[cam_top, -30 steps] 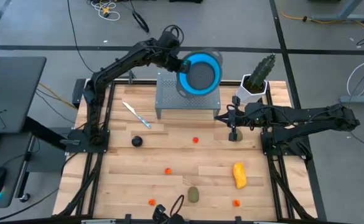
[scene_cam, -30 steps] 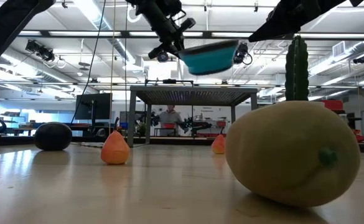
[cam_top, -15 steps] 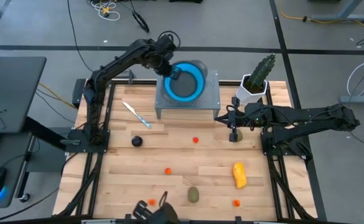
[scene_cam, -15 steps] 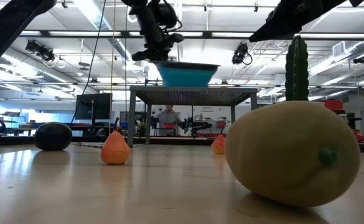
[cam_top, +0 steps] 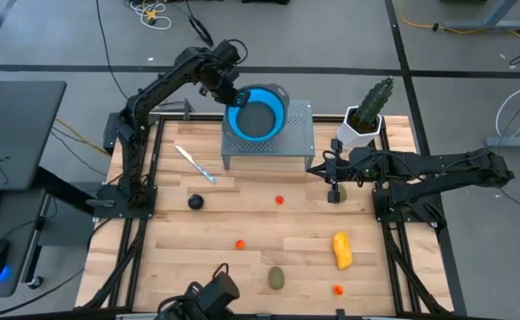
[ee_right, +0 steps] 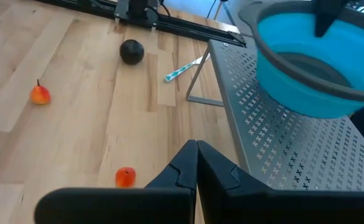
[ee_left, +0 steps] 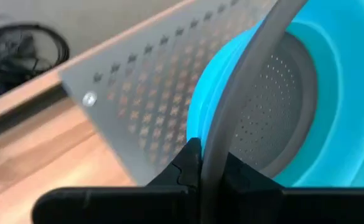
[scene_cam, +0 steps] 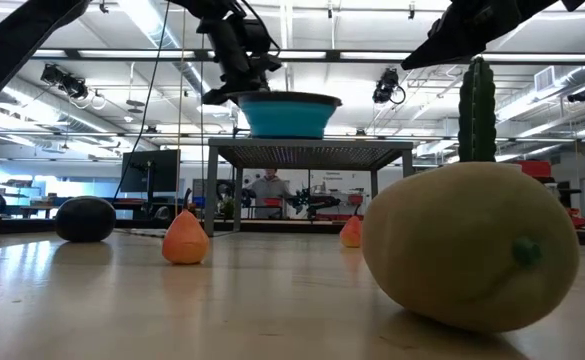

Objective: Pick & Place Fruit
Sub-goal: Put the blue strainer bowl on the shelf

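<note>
A blue perforated bowl with a grey rim (cam_top: 258, 116) hangs level over the grey perforated metal stand (cam_top: 295, 140), with my left gripper (cam_top: 233, 96) shut on it. On the wooden table lie a yellow-orange oblong (cam_top: 340, 250), two olive-brown ovals (cam_top: 276, 278) (cam_top: 335, 193), a dark purple ball (cam_top: 196, 202) and small orange-red balls (cam_top: 279, 201) (cam_top: 239, 244) (cam_top: 338, 289). My right gripper (ee_right: 197, 158) is shut on nothing and hovers at the right, above the far olive oval. My left gripper pinches the bowl's grey rim (ee_left: 218, 163) on the side toward the table's far left, one finger inside the bowl and one outside. The fingers slant down from the far left. The bowl is upright and level (scene_cam: 284, 113). Whether its base touches the stand's top I cannot tell.
A white-and-blue stick (cam_top: 195, 164) lies left of the stand. A green cactus in a white pot (cam_top: 371, 111) stands at the far right, close to my right arm. The table's middle between the fruits is bare wood (cam_top: 295, 227).
My left gripper has gone toward the table's left edge and slightly down with the bowl, tipping to point more steeply downward. The bowl, tilted a second ago, has turned level and sunk close to the stand's top.
</note>
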Motion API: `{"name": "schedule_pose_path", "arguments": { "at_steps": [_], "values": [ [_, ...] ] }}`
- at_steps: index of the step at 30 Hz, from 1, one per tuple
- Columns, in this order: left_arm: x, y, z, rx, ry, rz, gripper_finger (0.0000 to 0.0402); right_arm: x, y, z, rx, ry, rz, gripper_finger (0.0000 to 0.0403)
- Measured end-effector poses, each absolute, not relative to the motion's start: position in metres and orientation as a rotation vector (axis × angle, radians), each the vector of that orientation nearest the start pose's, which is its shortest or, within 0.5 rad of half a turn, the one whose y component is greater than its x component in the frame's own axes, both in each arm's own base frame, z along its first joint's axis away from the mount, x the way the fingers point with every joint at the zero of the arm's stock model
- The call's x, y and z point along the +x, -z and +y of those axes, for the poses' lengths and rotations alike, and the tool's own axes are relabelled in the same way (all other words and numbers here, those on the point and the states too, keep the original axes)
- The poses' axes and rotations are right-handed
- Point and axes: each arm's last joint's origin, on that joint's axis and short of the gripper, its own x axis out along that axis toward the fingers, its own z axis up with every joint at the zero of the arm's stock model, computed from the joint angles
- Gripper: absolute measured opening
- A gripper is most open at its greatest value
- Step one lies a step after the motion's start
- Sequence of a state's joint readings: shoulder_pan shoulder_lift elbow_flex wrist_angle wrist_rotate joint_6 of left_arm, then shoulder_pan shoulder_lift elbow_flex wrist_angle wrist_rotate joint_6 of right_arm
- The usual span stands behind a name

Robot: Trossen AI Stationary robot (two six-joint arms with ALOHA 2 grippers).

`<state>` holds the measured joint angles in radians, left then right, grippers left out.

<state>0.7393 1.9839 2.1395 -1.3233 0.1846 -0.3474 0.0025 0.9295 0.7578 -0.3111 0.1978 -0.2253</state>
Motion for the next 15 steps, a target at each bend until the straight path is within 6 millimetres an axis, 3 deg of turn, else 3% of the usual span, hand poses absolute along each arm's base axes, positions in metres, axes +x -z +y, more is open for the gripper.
{"name": "schedule_pose_path", "arguments": {
  "at_steps": [11, 15],
  "values": [
    [0.294, -0.352, 0.262, -0.819, -0.654, 1.012, 0.0022, 0.199, -0.288, -0.005, -0.267, 0.137, 0.501, 0.0007],
    [0.297, -0.341, 0.26, -0.822, -0.649, 1.041, 0.0025, 0.199, -0.288, -0.005, -0.261, 0.138, 0.501, 0.0007]
  ]
}}
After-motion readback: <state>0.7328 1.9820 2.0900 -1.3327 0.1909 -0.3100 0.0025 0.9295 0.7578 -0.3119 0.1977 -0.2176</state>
